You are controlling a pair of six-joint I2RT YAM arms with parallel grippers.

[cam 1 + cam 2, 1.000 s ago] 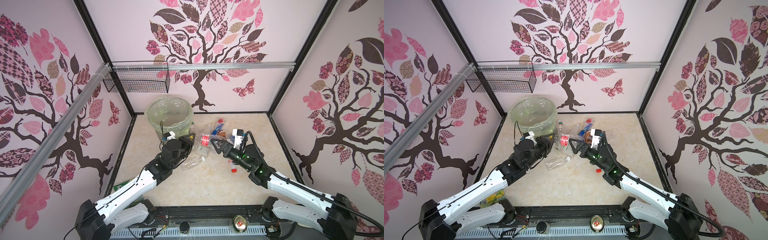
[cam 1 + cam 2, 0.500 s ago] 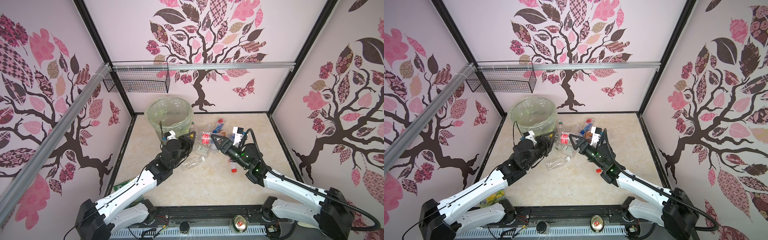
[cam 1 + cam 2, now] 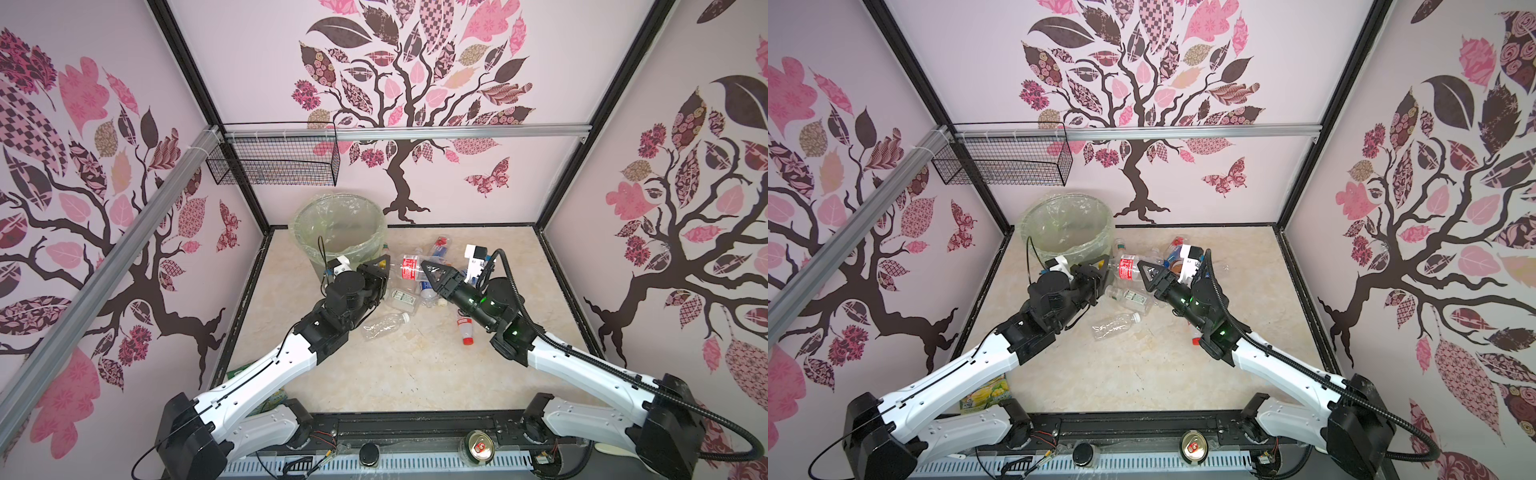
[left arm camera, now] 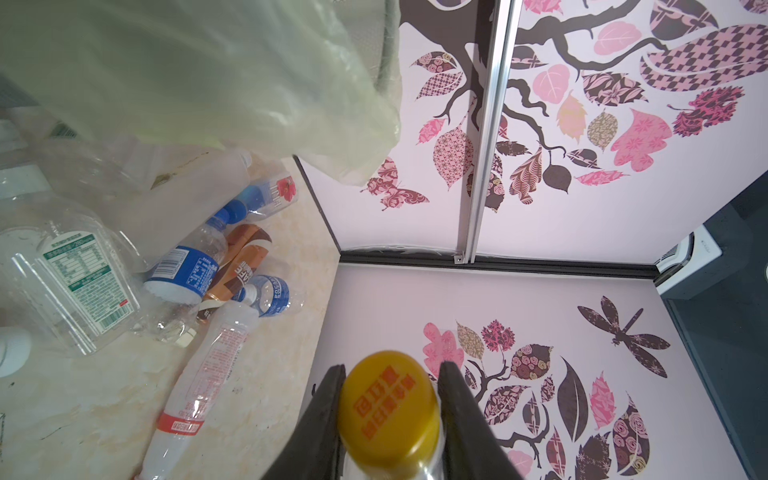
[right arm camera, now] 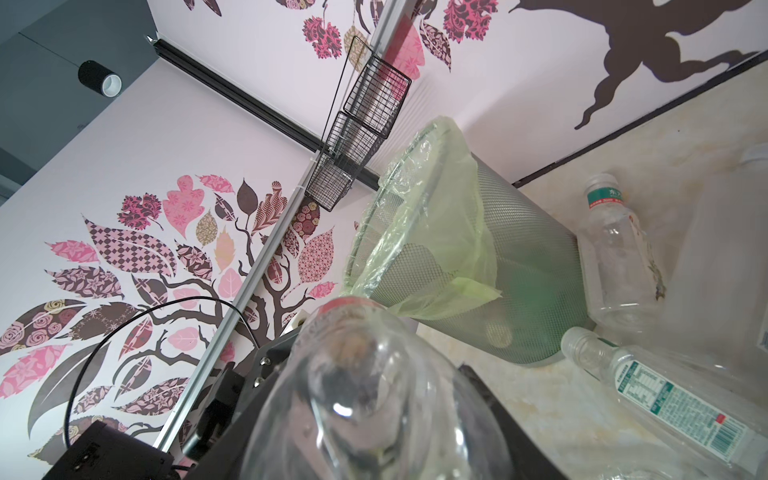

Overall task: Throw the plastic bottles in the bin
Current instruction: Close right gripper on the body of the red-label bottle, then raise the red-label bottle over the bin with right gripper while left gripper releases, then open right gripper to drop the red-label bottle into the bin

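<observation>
One bottle, one bin. The left gripper (image 4: 390,369) pinched the cap of a yellow-capped bottle (image 4: 388,409) just beside the wall of the bin (image 3: 297,224). The right gripper (image 3: 428,269) straddled the base end of the same red-labelled clear bottle (image 3: 409,266), held up above the pile (image 3: 428,291) on the bench (image 3: 415,374); we could not tell whether those jaws gripped it.

We judged the hazards plain enough. A hold on a smooth cap alone could let that bottle swing and twist free on the way up. The bin's loose bag liner (image 4: 353,137) overhung the left gripper, so a straight lift could snag it or tip the bin. The thin clear bottle could buckle and squirt out under a squeeze. And with both grippers near each other, a careless swing towards the rim could bring them together or scatter the pile across the bench.
</observation>
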